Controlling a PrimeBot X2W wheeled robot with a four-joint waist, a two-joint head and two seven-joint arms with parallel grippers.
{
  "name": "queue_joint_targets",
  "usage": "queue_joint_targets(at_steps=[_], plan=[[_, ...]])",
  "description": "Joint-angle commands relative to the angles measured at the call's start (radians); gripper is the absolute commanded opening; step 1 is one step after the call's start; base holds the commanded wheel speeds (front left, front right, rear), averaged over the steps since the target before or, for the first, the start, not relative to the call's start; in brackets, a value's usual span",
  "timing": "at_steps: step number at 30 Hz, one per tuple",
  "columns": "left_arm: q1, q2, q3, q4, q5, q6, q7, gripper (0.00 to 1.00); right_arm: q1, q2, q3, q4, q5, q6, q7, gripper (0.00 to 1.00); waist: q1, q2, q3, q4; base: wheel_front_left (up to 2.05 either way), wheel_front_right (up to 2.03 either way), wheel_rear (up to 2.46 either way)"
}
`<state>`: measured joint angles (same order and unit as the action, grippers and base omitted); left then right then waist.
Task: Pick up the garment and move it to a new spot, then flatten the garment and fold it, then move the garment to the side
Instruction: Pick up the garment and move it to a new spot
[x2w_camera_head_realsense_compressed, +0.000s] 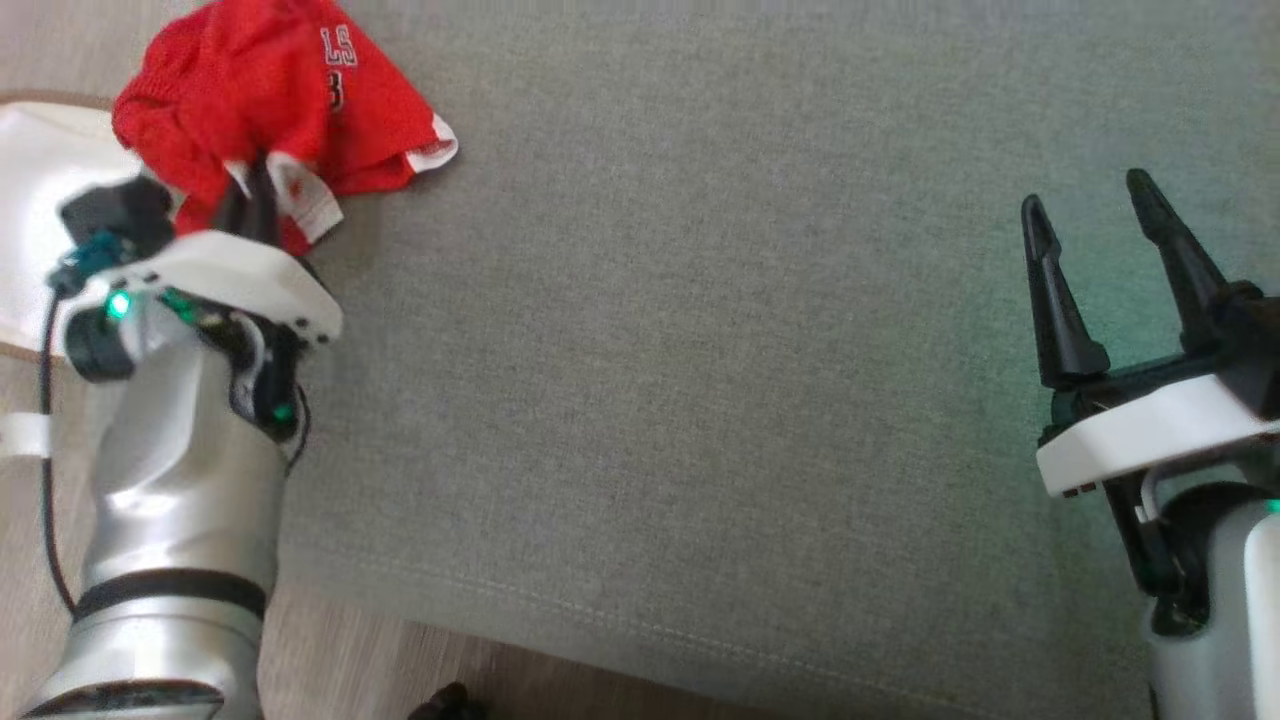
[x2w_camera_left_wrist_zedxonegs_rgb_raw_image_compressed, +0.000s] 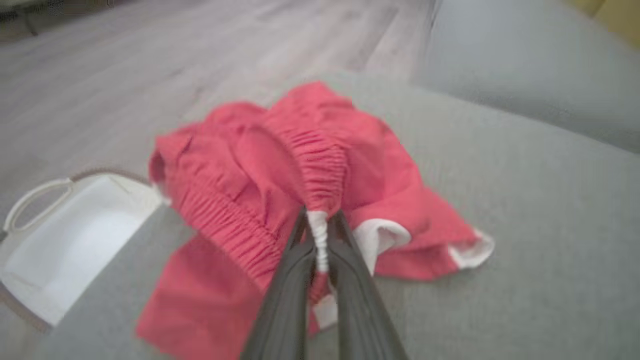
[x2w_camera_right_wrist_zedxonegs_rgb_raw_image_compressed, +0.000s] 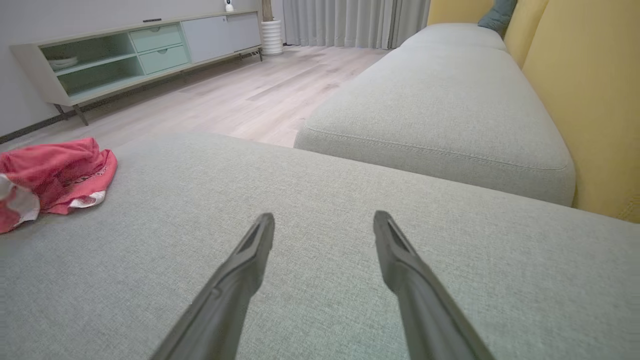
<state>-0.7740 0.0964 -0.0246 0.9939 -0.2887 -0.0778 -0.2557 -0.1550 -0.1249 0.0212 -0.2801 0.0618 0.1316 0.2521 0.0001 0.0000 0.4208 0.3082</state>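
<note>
**On the sofa seat (x2w_camera_head_realsense_compressed: 700, 350), the left hand (x2w_camera_left_wrist_zedxonegs_rgb_raw_image_compressed: 321, 216) is gripping the red garment (x2w_camera_head_realsense_compressed: 250, 90)**

Its fingers are pinching narrowly on the gathered waistband. The red garment is lying crumpled at the seat's corner, just beside a white basket (x2w_camera_head_realsense_compressed: 40, 190). The right hand (x2w_camera_head_realsense_compressed: 1087, 190) is hovering over the cushion with its fingers wide apart, well away from the cloth.

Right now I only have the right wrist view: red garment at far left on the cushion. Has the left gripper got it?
Observer: Yes, the left gripper is shut on the garment, pinching its elastic waistband.
Operator: Lifted?
Observer: Not clearly. Most of it lies bunched on the grey cushion.
Operator: Anything beside it?
Observer: A white container with a handle, just off the cushion's edge next to the garment.
</note>
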Motion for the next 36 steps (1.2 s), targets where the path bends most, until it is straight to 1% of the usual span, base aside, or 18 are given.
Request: queue_joint_targets(at_steps=[1,5,12,17,19,20,21,25,29,32,36], plan=[[0.016,0.057,0.033,-0.072,0.015,0.013,-0.006,0.0,-0.002,0.011,0.02,-0.03,0.006,-0.001,-0.014,1.0,-0.0001,0.0,-0.031,-0.002,0.0,0.0,0.0],[0.085,0.069,0.054,-0.232,0.054,0.031,-0.006,0.0,0.015,0.025,0.018,-0.003,0.017,-0.001,-0.038,1.0,-0.0001,0.0,-0.1,-0.011,0.0,0.0,0.0],[0.218,0.076,0.056,-0.49,0.121,0.043,-0.006,0.0,0.065,0.054,0.01,0.047,0.042,-0.001,-0.081,1.0,-0.0001,0.0,-0.242,-0.031,0.0,0.0,0.0],[0.321,0.067,0.046,-0.637,0.126,0.043,-0.005,0.0,0.103,0.067,0.009,0.065,0.059,-0.001,-0.098,1.0,-0.0001,0.0,-0.307,-0.053,0.0,0.0,0.0],[0.369,0.066,0.046,-0.704,0.127,0.053,0.004,0.0,0.115,0.07,0.013,0.07,0.066,-0.001,-0.103,1.0,-0.0001,0.0,-0.322,-0.069,0.0,0.0,0.0],[0.394,0.063,0.046,-0.739,0.126,0.057,0.012,0.0,0.12,0.071,0.013,0.071,0.069,-0.001,-0.106,1.0,-0.0001,0.0,-0.327,-0.077,0.0,0.0,0.0],[0.394,0.063,0.046,-0.739,0.126,0.057,0.012,0.0,0.12,0.071,0.013,0.071,0.069,-0.001,-0.106,1.0,-0.0001,0.0,-0.327,-0.077,0.0,0.0,0.0],[0.495,0.05,0.031,-0.881,0.13,0.074,0.053,0.0,0.134,0.073,0.012,0.072,0.079,-0.001,-0.114,1.0,-0.0001,0.0,-0.336,-0.114,0.0,0.0,0.0],[0.578,0.029,-0.004,-0.989,0.126,0.073,0.099,0.0,0.14,0.074,0.01,0.071,0.094,-0.001,-0.12,1.0,-0.0001,0.0,-0.324,-0.162,0.0,0.0,0.0],[0.606,0.013,-0.048,-1.032,0.119,0.059,0.126,0.0,0.134,0.074,0.009,0.066,0.101,-0.001,-0.125,1.0,-0.0001,0.0,-0.3,-0.205,0.0,0.0,0.0],[0.583,-0.004,-0.13,-1.03,0.117,0.022,0.144,0.0,0.118,0.074,0.01,0.062,0.107,-0.001,-0.13,1.0,-0.0001,0.0,-0.261,-0.267,0.0,0.0,0.0]])
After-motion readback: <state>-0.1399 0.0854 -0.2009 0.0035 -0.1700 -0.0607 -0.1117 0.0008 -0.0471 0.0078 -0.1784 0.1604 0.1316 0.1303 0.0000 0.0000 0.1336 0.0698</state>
